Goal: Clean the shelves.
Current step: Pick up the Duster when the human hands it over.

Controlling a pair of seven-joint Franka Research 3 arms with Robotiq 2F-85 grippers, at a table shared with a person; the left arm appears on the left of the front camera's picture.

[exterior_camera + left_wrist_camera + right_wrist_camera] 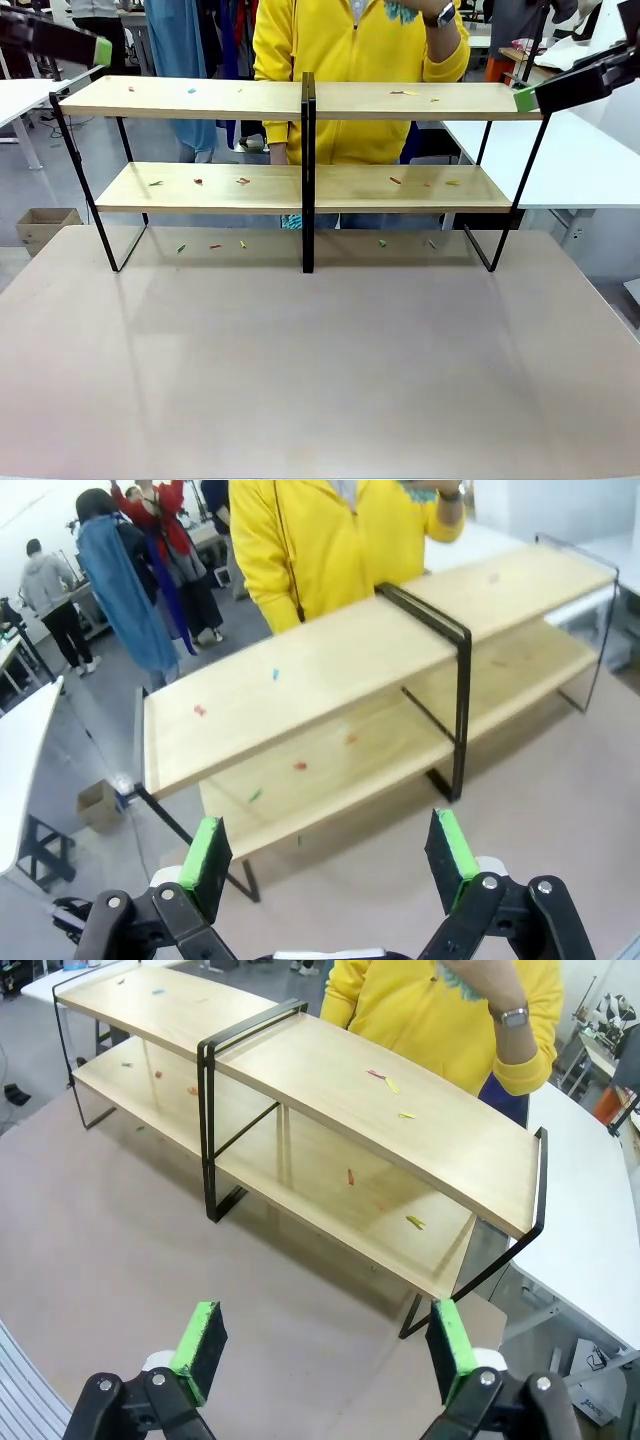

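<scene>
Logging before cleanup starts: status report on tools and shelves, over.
Left tool open, empty, near left end. Right tool open, empty, near right end. Shelves strewn with small coloured scraps, both boards. Person standing close behind.

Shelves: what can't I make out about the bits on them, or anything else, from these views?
- Coloured scraps on the shelves: too small in the front view to say what they are; blurred in the left wrist view.
- Teal thing at the person's raised hand: cut off by the top edge in the right wrist view.
- Robot's left hand: in the front view cut by the top left corner, one pad showing.
</scene>
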